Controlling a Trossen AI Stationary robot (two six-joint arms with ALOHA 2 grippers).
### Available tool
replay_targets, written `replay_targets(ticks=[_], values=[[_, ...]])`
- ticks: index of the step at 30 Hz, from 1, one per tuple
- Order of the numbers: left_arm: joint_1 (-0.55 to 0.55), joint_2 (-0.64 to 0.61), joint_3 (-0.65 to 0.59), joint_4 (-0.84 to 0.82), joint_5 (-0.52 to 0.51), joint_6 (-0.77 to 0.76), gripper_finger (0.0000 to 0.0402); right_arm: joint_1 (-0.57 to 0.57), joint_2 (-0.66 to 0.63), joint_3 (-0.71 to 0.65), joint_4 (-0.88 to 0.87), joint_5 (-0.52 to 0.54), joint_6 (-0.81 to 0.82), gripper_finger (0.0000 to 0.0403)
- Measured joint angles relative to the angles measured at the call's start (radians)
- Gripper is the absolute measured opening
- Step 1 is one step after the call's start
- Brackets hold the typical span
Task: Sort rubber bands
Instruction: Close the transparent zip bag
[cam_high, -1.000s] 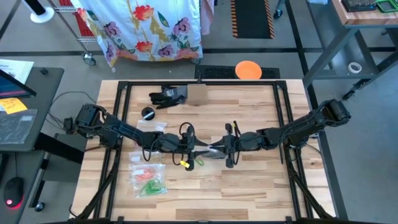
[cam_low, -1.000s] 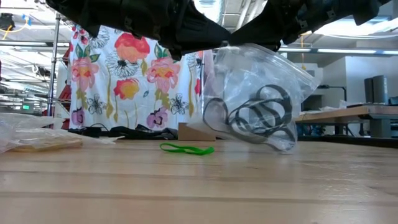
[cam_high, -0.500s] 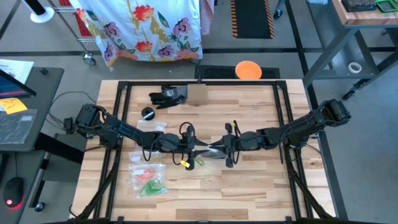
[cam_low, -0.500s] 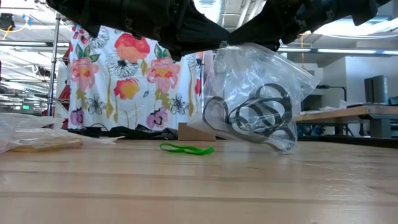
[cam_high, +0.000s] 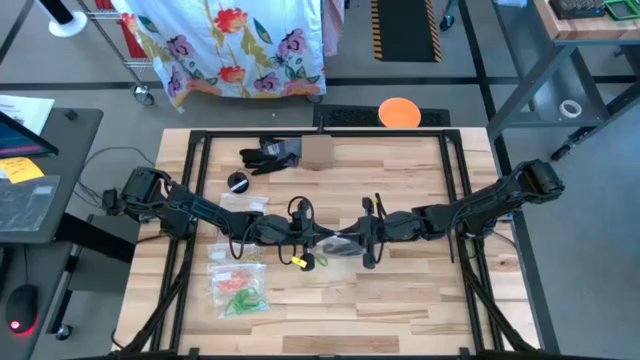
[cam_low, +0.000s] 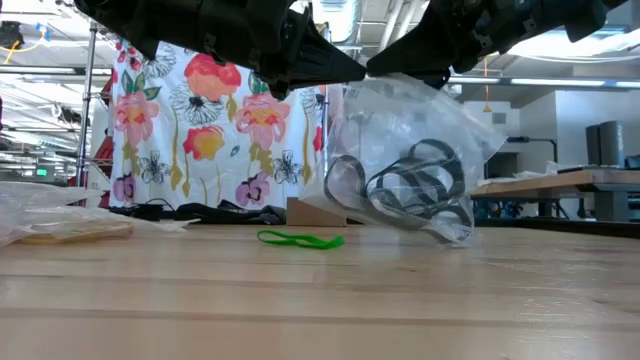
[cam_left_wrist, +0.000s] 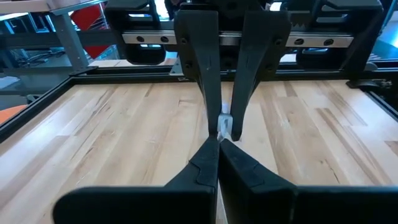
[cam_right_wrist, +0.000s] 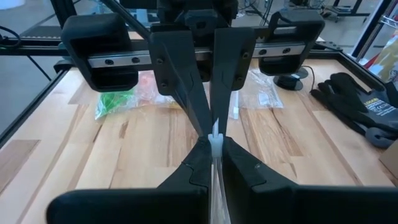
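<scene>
A clear zip bag (cam_low: 400, 150) with several black rubber bands (cam_low: 415, 188) inside hangs over the middle of the table, between my two grippers. My left gripper (cam_left_wrist: 219, 138) and my right gripper (cam_right_wrist: 214, 146) meet tip to tip at the bag's top, both shut on it. A loose green rubber band (cam_low: 300, 240) lies flat on the table below. At the table's left lie clear bags with red and orange bands (cam_high: 235, 277) and green bands (cam_high: 243, 298). My left gripper pinches the bag's top zip edge (cam_left_wrist: 225, 123) between its two fingers, coming nearly level from the table's left. The bag hangs below the fingers, clear of the table. My right gripper pinches the same top edge (cam_right_wrist: 216, 134) between its two fingers, coming from the table's right and slanting slightly down. The bag's clear film (cam_right_wrist: 217, 177) runs back between the fingers. The bag hangs slack, clear of the table.
Black gloves (cam_high: 268, 155), a small cardboard box (cam_high: 316, 152) and a black round object (cam_high: 237, 182) lie at the far side. More clear bags (cam_high: 245, 203) lie at the left. A black frame (cam_high: 452, 200) borders the table. Bare wood lies near and right.
My left gripper has shut on the bag's top edge next to my right gripper. The bag's upper part has crumpled a little, and the bag still hangs clear of the table.
</scene>
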Motion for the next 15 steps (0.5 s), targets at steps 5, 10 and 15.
replay_targets(ticks=[5,10,15], values=[[-0.002,0.000,0.000,-0.001,-0.005,0.005,0.0000,0.001,0.000,0.000,-0.012,0.000,0.000,0.0013],[-0.006,0.000,0.000,-0.001,-0.006,0.008,0.0000,0.001,0.000,0.000,-0.025,0.000,0.000,0.0013],[-0.010,0.000,0.000,0.001,0.013,0.020,0.0000,0.002,-0.007,-0.001,-0.030,0.000,0.000,0.0013]])
